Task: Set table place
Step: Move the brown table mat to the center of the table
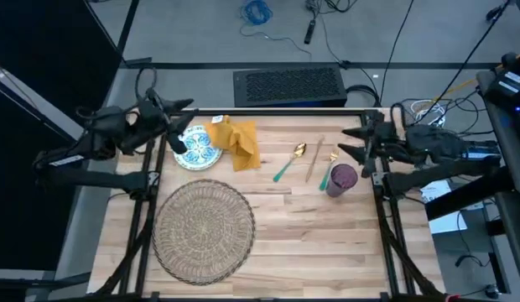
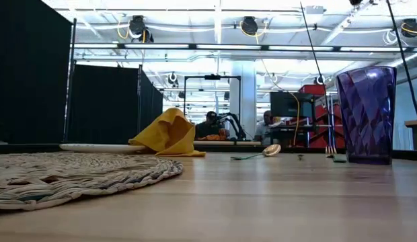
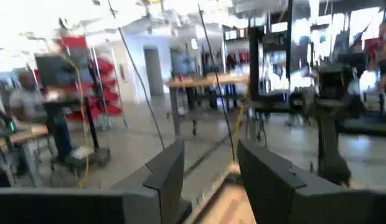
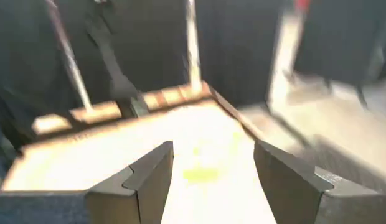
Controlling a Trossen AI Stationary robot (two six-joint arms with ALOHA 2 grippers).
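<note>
A big round woven straw mat (image 1: 203, 229) lies flat on the wooden table (image 1: 327, 243) at the near left. At the far left, a blue-green patterned plate (image 1: 197, 148) rests beside a crumpled mustard-yellow napkin (image 1: 237, 141). Gold cutlery (image 1: 310, 159), some green-handled, lies at the far middle, next to the upright purple cup (image 1: 340, 179). My left gripper (image 1: 183, 117) hovers open above the far left edge by the plate. My right gripper (image 1: 354, 143) hovers open above the far right edge by the cup. Both grippers hold nothing.
A black keyboard-like panel (image 1: 289, 85) sits beyond the table's far edge. Cables and equipment (image 1: 428, 109) crowd the right side. Bare wood lies between the mat and the table's right edge. People sit at desks (image 2: 215, 128) in the room behind.
</note>
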